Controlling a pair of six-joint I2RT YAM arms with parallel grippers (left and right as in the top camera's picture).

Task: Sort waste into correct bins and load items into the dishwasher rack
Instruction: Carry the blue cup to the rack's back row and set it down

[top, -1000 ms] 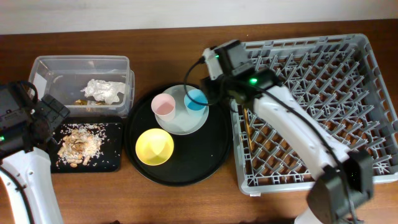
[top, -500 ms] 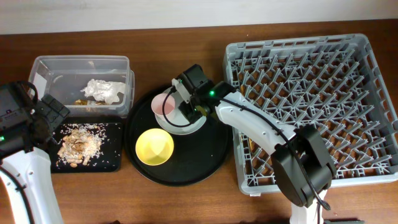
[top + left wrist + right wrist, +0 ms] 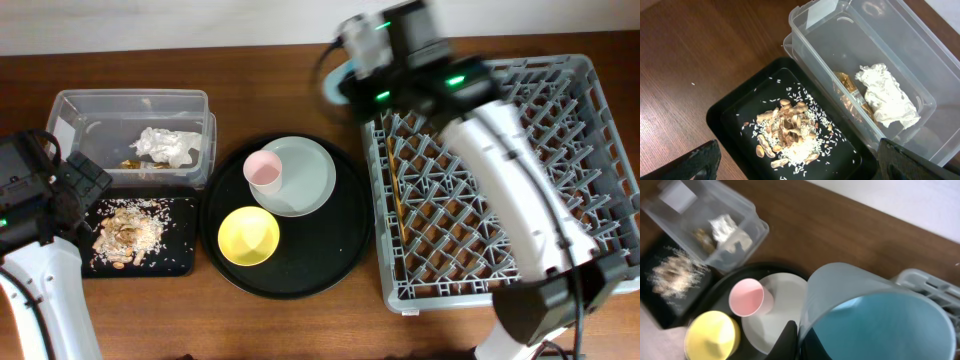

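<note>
1. Light-blue cup (image 3: 875,325): held off the table, its mouth towards the right wrist camera. It fills the space just beyond the fingers.
2. Right gripper (image 3: 799,341): pinching the wall of the light-blue cup at its rim. Both fingers show clearly, one on each side of the wall.
3. Dishwasher rack (image 3: 600,150): below the held cup, with one corner showing beside it. Two chopsticks (image 3: 398,205) lie among its pegs.
4. Plate (image 3: 780,310): below and ahead of the right fingers, with the pink cup (image 3: 746,297) standing upright on its edge.
5. Yellow bowl (image 3: 712,335): just beside the plate, on the same round black tray (image 3: 330,250).
6. Left gripper (image 3: 812,165): fingers spread wide and holding nothing, above the shallow black tray (image 3: 725,112).
7. Food scraps (image 3: 787,132): heaped in that tray, between the left fingertips and just ahead of them.
8. Clear tub (image 3: 920,95): beyond the left fingers, touching the shallow tray. It holds the napkin (image 3: 885,97) and, beside it, the wrapper (image 3: 850,95).
</note>
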